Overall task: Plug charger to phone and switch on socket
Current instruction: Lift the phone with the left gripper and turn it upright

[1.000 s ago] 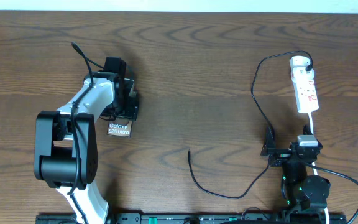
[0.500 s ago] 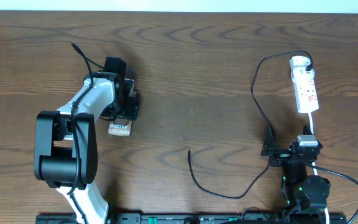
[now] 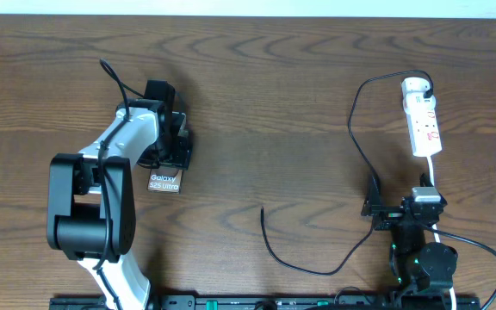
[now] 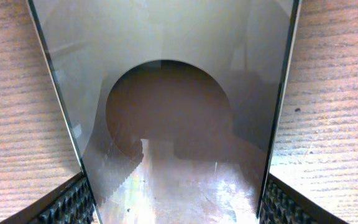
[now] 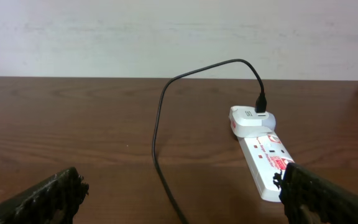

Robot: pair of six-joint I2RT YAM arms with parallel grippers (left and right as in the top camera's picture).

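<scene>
The phone (image 3: 164, 182), dark brown-bronze with white "Galaxy" lettering, lies at the left of the table. My left gripper (image 3: 177, 148) is over its far end. In the left wrist view the phone (image 4: 179, 93) fills the space between the jaws (image 4: 176, 208), which touch both long edges. The charger's black cable (image 3: 354, 138) runs from the white adapter (image 3: 415, 85), plugged into the socket (image 3: 425, 127), down to a loose tip (image 3: 262, 209). My right gripper (image 3: 401, 207) is open and empty, just in front of the socket (image 5: 267, 158) and beside the cable (image 5: 160, 124).
The socket's white cord (image 3: 432, 176) runs toward the right arm's base (image 3: 420, 258). The cable loops across the front middle of the table. A pale wall (image 5: 166, 31) rises behind the table's far edge.
The phone has shifted slightly toward the front with the left gripper on it. The right arm, cable and socket have not moved.
</scene>
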